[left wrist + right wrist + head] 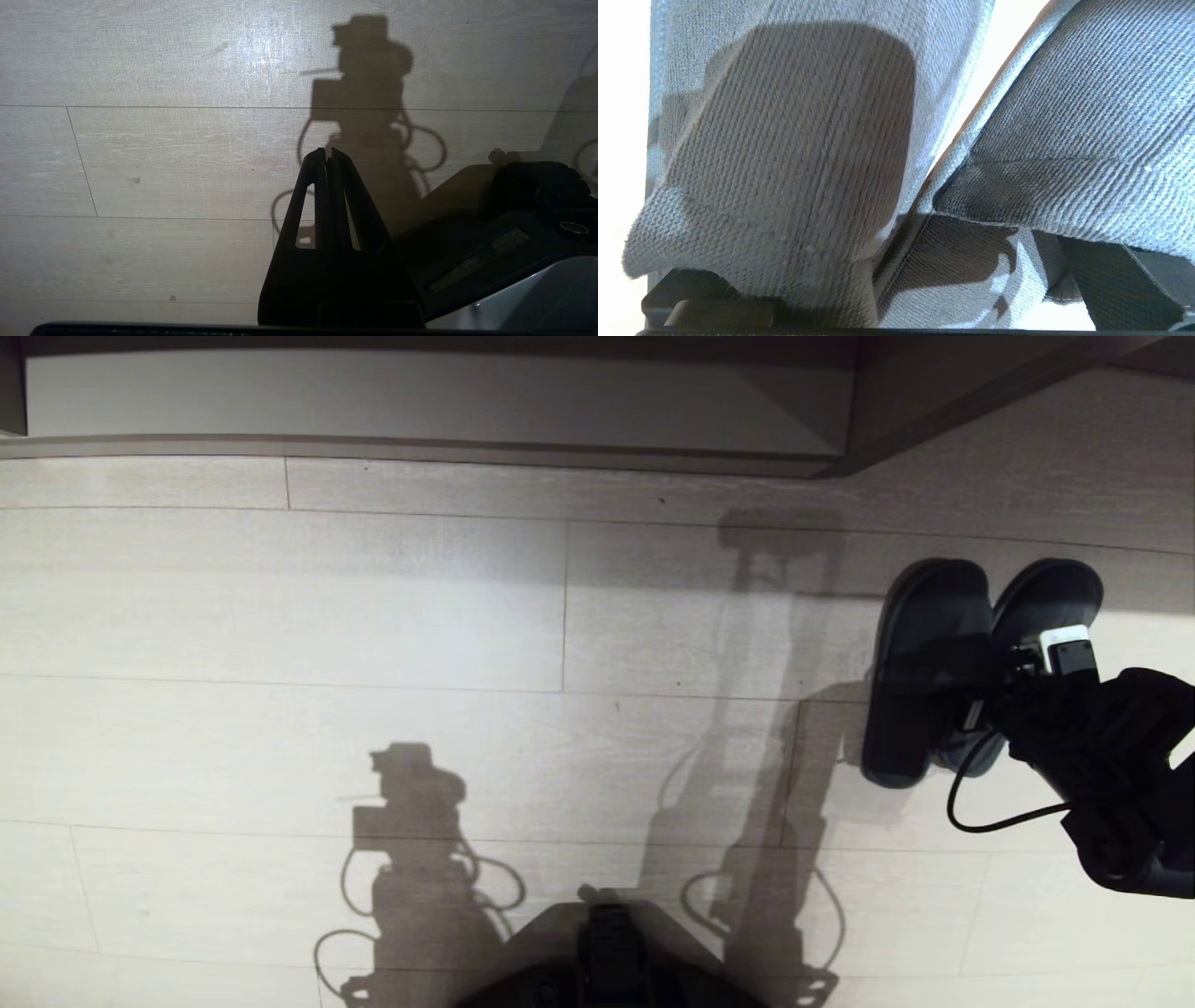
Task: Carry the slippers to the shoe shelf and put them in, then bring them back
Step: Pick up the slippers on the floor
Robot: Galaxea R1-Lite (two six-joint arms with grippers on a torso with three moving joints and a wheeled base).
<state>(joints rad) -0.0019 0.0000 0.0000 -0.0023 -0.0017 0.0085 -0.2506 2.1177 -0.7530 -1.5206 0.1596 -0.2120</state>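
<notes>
The two dark grey slippers (pixel 934 663) lie side by side on the pale wood floor at the right, toes toward the shoe shelf (pixel 420 401), whose pale base board runs along the top. My right gripper (pixel 980 681) sits low over the middle of the pair. In the right wrist view the knitted bands (pixel 794 140) fill the picture. One dark finger (pixel 691 303) shows under one band and the other finger (pixel 1120 284) under the other, far apart, so the gripper (pixel 906 261) is open. My left gripper (pixel 328 151) hangs shut and empty over bare floor.
A dark vertical divider (pixel 873 401) ends the shelf opening at the right. A black cable (pixel 990 821) loops from my right wrist. My own base (pixel 611 943) shows at the bottom centre. Shadows of both arms fall on the floorboards (pixel 280 616).
</notes>
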